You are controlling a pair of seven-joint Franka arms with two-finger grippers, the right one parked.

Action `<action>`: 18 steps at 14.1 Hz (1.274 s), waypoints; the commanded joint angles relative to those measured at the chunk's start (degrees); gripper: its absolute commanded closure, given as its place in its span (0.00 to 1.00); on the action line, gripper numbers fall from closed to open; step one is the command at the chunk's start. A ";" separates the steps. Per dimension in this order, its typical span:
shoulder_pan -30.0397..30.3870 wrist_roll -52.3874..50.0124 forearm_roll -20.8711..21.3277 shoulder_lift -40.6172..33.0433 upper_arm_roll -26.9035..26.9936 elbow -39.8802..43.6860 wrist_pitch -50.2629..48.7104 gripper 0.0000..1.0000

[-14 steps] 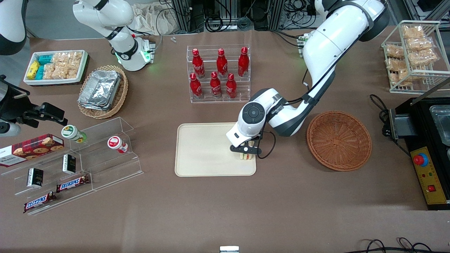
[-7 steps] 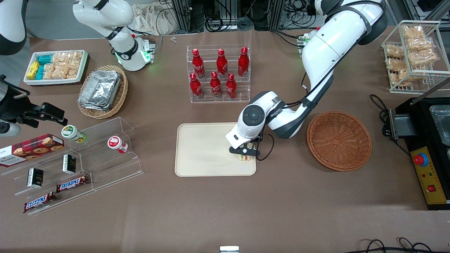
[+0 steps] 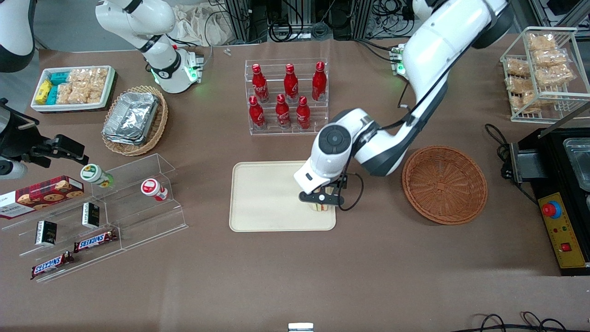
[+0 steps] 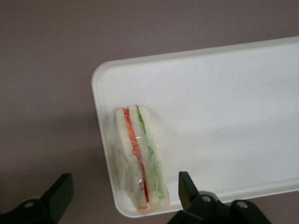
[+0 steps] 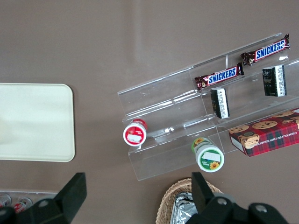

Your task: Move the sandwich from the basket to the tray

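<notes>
1. The pincer (image 3: pixel 322 199) hangs over the tray's corner nearest the reddish-brown basket & farthest from the front camera. Its fingers (image 4: pixel 187 189) are spread wide, one either side of the sandwich w/ clear gaps, gripping nothing.
2. The sandwich (image 4: pixel 139 158) lies on the tray (image 4: pixel 224 116), just inside that rounded corner, close to the rim. It's wrapped in clear film; red, orange & green filling stripes show along its cut edge. In the front view only a bit of it (image 3: pixel 321 208) peeks out under the pincer.
3. The tray (image 3: pixel 267 198) sits flat on the brown bench (image 3: pixel 295 276); nothing else on it apart from the sandwich.
4. The basket (image 3: pixel 445 184) sits beside the tray, toward the working arm's end of the bench, apart from it, w/ nothing in it.
5. A clear rack of red bottles (image 3: pixel 286 94) stands farther from the front camera than the tray.
6. Toward the parked arm's end: a tan wicker basket w/ foil containers (image 3: pixel 134 119) & a clear stepped shelf w/ snacks (image 3: pixel 99 216).
</notes>
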 commanded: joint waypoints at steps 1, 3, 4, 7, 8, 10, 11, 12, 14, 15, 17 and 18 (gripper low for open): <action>2.43 -0.04 -3.06 -9.47 0.07 -2.07 -6.86 0.00; 4.72 0.15 -6.68 -13.87 0.15 -2.16 -10.39 0.00; 6.30 0.58 -7.30 -15.80 0.07 -2.34 -11.88 0.00; 11.30 9.25 -10.72 -19.68 0.06 -2.08 -18.91 0.00; 13.15 12.24 -12.21 -20.73 0.15 -2.08 -20.23 0.00; 17.10 16.74 -13.10 -22.23 0.07 -1.99 -21.47 0.00; 18.17 17.98 -13.89 -22.93 0.15 -1.99 -22.43 0.00; 19.74 19.21 -14.59 -23.72 0.24 -1.99 -23.31 0.00; 21.17 23.68 -15.56 -25.75 1.63 -1.73 -25.77 0.00; 20.56 25.53 -16.70 -26.62 5.47 -1.46 -27.35 0.00; 15.92 31.75 -20.04 -30.92 15.48 -2.59 -28.68 0.00; 13.81 34.40 -20.22 -32.51 19.97 -3.30 -29.90 0.00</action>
